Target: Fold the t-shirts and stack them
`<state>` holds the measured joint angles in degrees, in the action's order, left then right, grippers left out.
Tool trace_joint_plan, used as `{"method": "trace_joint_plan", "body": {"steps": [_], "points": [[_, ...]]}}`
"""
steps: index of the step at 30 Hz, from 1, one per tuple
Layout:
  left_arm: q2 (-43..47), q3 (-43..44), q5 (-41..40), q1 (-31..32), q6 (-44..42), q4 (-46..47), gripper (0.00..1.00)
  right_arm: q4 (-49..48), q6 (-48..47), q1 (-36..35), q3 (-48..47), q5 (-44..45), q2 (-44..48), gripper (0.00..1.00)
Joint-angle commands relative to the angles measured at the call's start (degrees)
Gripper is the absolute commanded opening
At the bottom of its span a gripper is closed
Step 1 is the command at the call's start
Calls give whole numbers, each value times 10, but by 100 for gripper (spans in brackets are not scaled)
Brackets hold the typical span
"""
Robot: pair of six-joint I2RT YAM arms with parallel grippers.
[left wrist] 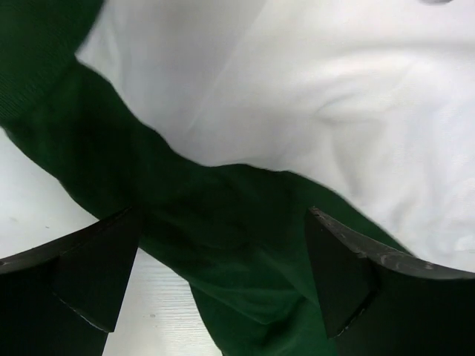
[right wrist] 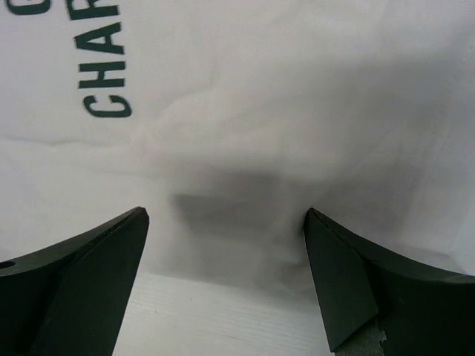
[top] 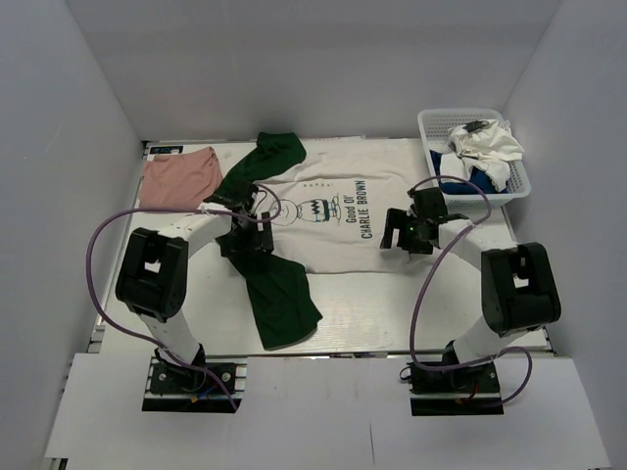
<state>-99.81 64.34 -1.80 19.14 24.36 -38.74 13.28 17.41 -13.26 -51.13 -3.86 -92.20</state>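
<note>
Four shirts are in view. One printed shirt (top: pixel 343 206) of soft white cloth with two dark green sleeves lies spread flat in the middle of the pale table (top: pixel 392 313). One sleeve reaches toward eleven o'clock and the other toward seven o'clock. Its green lettering is cut off in the right wrist view. One pink shirt (top: pixel 179 178) lies flat at ten o'clock, partly under the upper sleeve.

One white lattice basket (top: pixel 509 191) sits at two o'clock. It holds a crumpled white shirt (top: pixel 485 145) on top of a blue shirt (top: pixel 449 163), which is mostly hidden. A small dark thing on the white one is too small to make out.

Two claws hang over the printed shirt. The left claw (left wrist: pixel 223 222) has its jaws spread wide above the seam where the ribbed green sleeve meets the white body, and grips nothing. The right claw (right wrist: pixel 226 215) is also spread wide, over the lightly wrinkled white hem at the cloth's edge, and grips nothing.
</note>
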Motion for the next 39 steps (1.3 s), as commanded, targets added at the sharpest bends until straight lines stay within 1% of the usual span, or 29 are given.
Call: {"method": "trace_joint_plan", "body": {"steps": [1,3,4,5,6,7,8,9,10,11,12,13,15,16,18,19,21,22,24,26,29,33,34,37,38,39], "points": [[42,56,-12,6,-14,-21,100,-10,-6,-2,-4,-30,51,90],[65,79,12,12,-21,-36,100,-6,-3,1,-14,-30,83,90],[93,79,36,12,-21,-36,100,2,10,1,-14,-7,91,90],[108,79,49,12,-21,-36,100,4,23,2,-17,2,120,90],[125,71,58,12,-21,-43,100,9,31,2,-17,15,128,90],[152,64,72,12,-6,-49,100,33,69,5,-19,84,144,90],[165,41,83,12,2,-55,100,44,85,10,-20,108,150,90],[178,25,95,12,13,-69,100,68,99,16,-21,160,165,90],[189,-6,121,19,25,-81,100,83,114,33,-22,176,170,90],[219,-26,139,27,38,-88,100,113,155,38,-20,184,173,90],[238,-48,154,27,45,-93,100,117,161,47,-13,191,182,90],[258,-90,171,34,57,-99,100,120,171,60,0,192,182,90],[294,-126,178,42,80,-116,100,125,178,86,15,185,181,90],[324,-141,178,49,90,-142,100,129,178,103,23,170,172,90],[349,-190,194,56,117,-161,100,135,175,127,27,149,157,90],[374,-226,214,64,128,-161,100,133,176,143,36,148,155,90],[396,-262,264,78,160,-144,100,131,175,160,42,132,149,90],[406,-288,273,84,169,-137,100,120,175,163,48,131,154,90],[424,-303,268,98,193,-137,100,127,175,173,55,119,156,90],[429,-322,268,107,203,-137,100,127,172,180,65,121,157,90],[416,-340,268,126,226,-98,100,122,170,191,73,113,162,90],[359,-333,223,161,236,-85,97,111,170,198,78,101,171,90],[330,-333,213,176,236,-78,96,108,164,199,81,103,171,90],[285,-309,172,196,236,-60,95,98,155,204,87,87,172,90],[257,-295,157,196,236,-45,94,99,154,203,91,82,176,90],[245,-295,150,203,236,-40,93,98,151,204,96,79,179,90]]}}
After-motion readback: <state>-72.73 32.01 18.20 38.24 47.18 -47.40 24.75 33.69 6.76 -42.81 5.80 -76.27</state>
